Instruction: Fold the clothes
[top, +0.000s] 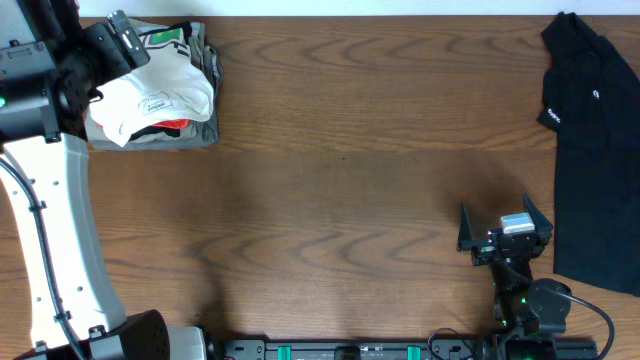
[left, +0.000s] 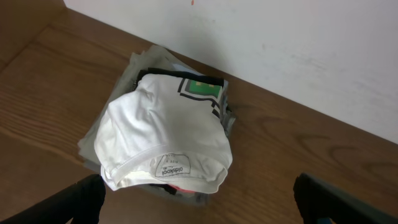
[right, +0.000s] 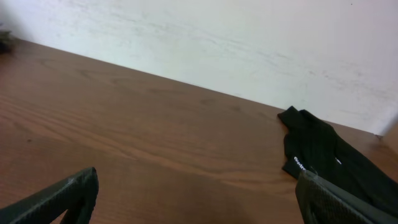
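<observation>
The white T-shirt with green-and-black print lies folded on top of a small pile at the table's far left corner. It also shows in the left wrist view, with a label at its near edge. My left gripper hovers over this pile, open and empty. The black shirt with a small white logo lies spread at the right edge, and also shows in the right wrist view. My right gripper is open and empty, just left of the black shirt.
Under the white T-shirt lie a grey garment and something red. A white wall runs along the table's far edge right behind the pile. Bare wooden tabletop lies between the pile and the black shirt.
</observation>
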